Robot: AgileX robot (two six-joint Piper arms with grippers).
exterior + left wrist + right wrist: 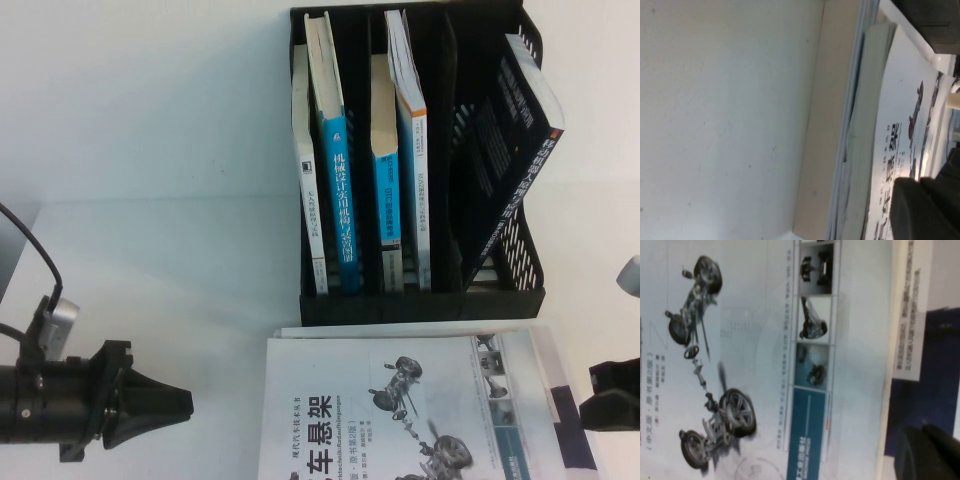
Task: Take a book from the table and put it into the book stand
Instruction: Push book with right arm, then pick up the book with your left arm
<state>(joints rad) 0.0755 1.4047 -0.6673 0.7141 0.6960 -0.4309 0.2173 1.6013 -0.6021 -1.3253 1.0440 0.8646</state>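
The book (400, 400), white-covered with big black Chinese characters and a grey suspension drawing, lies flat at the table's near edge, on top of other books. It also shows in the left wrist view (900, 100) and the right wrist view (740, 340). The black book stand (420, 295) is just behind it and holds several upright books. My left gripper (186, 403) is shut and empty, low over the table just left of the book; in its wrist view (915, 200) its tip is at the book's cover edge. My right gripper (600, 395) is shut and empty at the book's right side, and shows in its wrist view (922, 445).
In the stand, blue-spined books (335, 150) fill the left slots and a black book (510, 150) leans in the right slot. Under the task book lies a stack with a dark blue cover (935, 365). Bare white table (140, 200) spreads to the left.
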